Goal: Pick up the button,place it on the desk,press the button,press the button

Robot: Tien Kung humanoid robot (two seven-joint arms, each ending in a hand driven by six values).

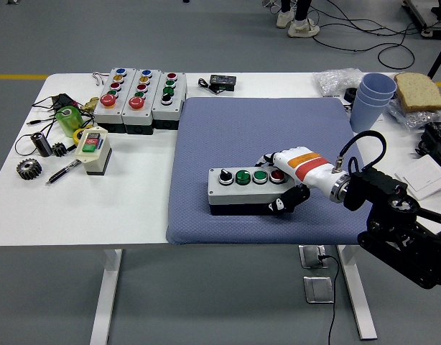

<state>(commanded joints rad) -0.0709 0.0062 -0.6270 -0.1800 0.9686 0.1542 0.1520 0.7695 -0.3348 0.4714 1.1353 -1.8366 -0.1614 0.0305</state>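
A grey button box (243, 189) with a black knob, two green buttons and a red button lies on the blue mat (256, 136), near its front edge. My right hand (286, 178), white with an orange band, grips the box's right end: fingers lie over the top by the red button (277, 175) and the thumb curls under the front side. The black right arm (393, 223) comes in from the lower right. My left arm is out of view.
Three more button boxes (140, 99) stand at the back left of the white table (98, 208), with a small cream switch box (93, 149), gears, a pen and a green tape roll. Blue cups (371, 97), bread and plastic bags sit at the back right.
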